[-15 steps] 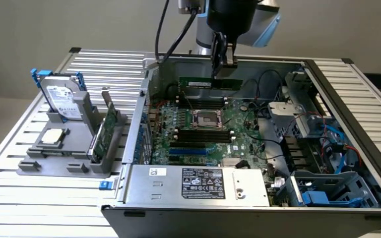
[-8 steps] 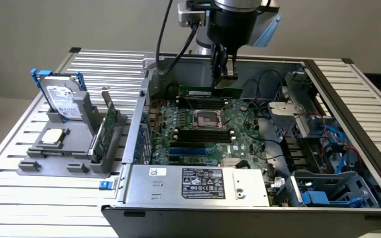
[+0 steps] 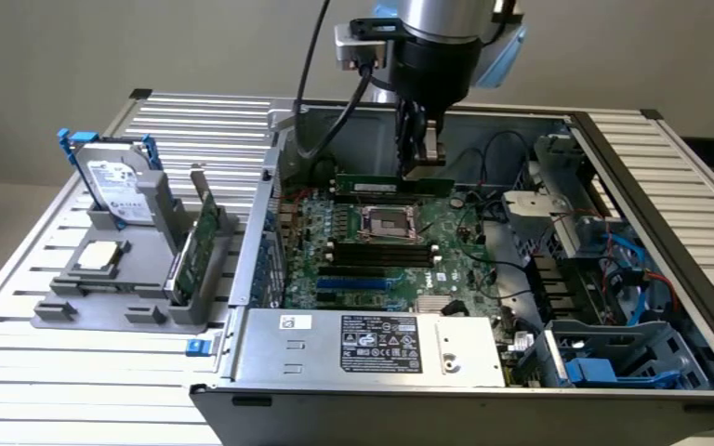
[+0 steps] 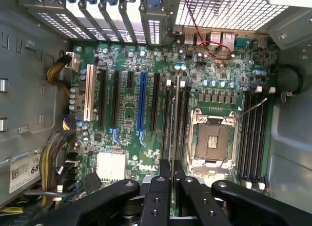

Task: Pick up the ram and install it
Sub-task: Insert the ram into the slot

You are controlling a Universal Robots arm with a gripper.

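Nearest the wrist camera you have the gripper [image 4: 173, 181]. Its black fingers [image 4: 157, 197] are drawn in close and pinch the ram [image 4: 174, 133] between them. You see the stick edge-on there, as a thin line running away from the fingers. It sits over the black slots [image 4: 181, 119] just beside the socket [image 4: 213, 138]. You cannot tell whether its lower edge touches a slot or hangs just above one.

In the exterior view, the gripper [image 3: 423, 160] reaches straight down into the open case [image 3: 456, 413]. The ram [image 3: 389, 184] lies level in its grip on the near side of the socket [image 3: 392, 223], over the motherboard [image 3: 456, 260]. The grip is toward the end of the stick on the exterior view's right. The power supply [image 3: 370, 346] fills the near end of the case.

On the table [image 3: 59, 372], to the exterior view's left of the case, a grey holder [image 3: 85, 311] carries three parts:
- A hard drive [image 3: 115, 181] stands upright at its far end.
- An expansion card [image 3: 202, 246] stands on edge on the side nearest the case.
- A chip [image 3: 99, 255] lies flat in front of the hard drive.
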